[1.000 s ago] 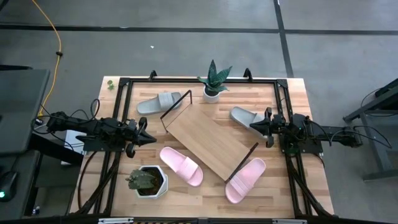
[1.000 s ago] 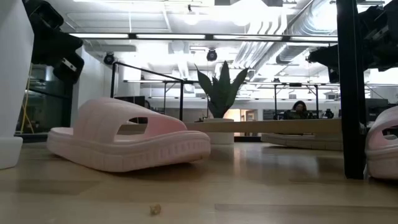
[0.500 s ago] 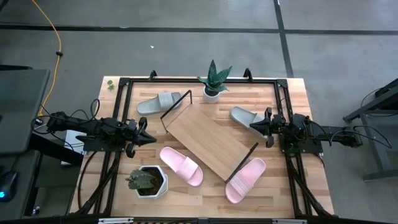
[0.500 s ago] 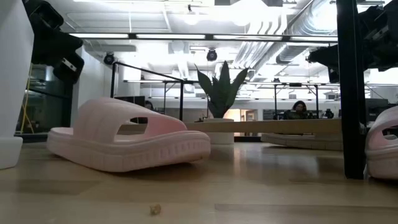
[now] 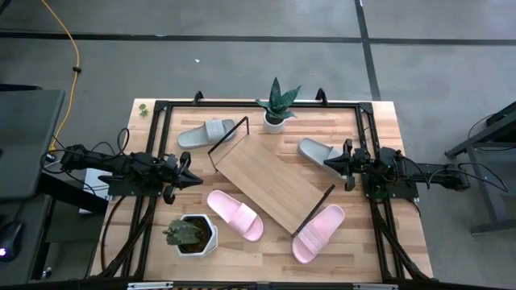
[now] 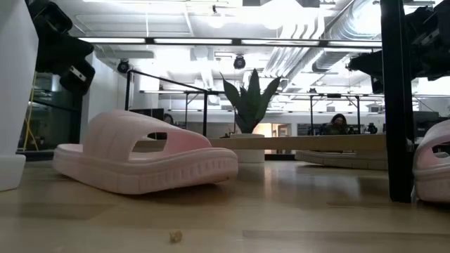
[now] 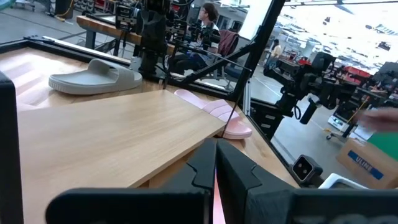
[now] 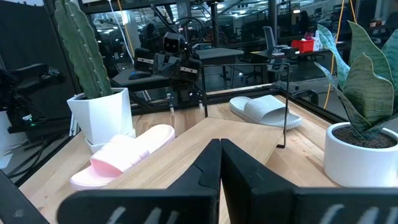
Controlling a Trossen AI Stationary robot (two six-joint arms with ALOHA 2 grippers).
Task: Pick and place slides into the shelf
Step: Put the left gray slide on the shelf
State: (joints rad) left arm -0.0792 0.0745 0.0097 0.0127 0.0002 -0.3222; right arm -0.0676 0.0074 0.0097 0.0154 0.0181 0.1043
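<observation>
The shelf (image 5: 270, 181), a light-wood board with black wire end frames, lies slantwise mid-table. Two grey slides rest sole-down: one (image 5: 203, 132) at the far left, one (image 5: 318, 150) at the right, just before my right gripper (image 5: 329, 164). Two pink slides lie near: one (image 5: 235, 214) left of the shelf's near end, one (image 5: 318, 232) at the near right. My left gripper (image 5: 198, 180) hovers shut at the table's left side, pointing level toward the shelf. My right gripper, also shut, points level from the right side. Neither touches anything.
A white pot with a cactus (image 5: 190, 234) stands near left beside the pink slide. A potted spiky plant (image 5: 276, 107) stands at the far edge. A black frame (image 5: 258, 103) runs round the table. A person sits in the room beyond (image 6: 337, 125).
</observation>
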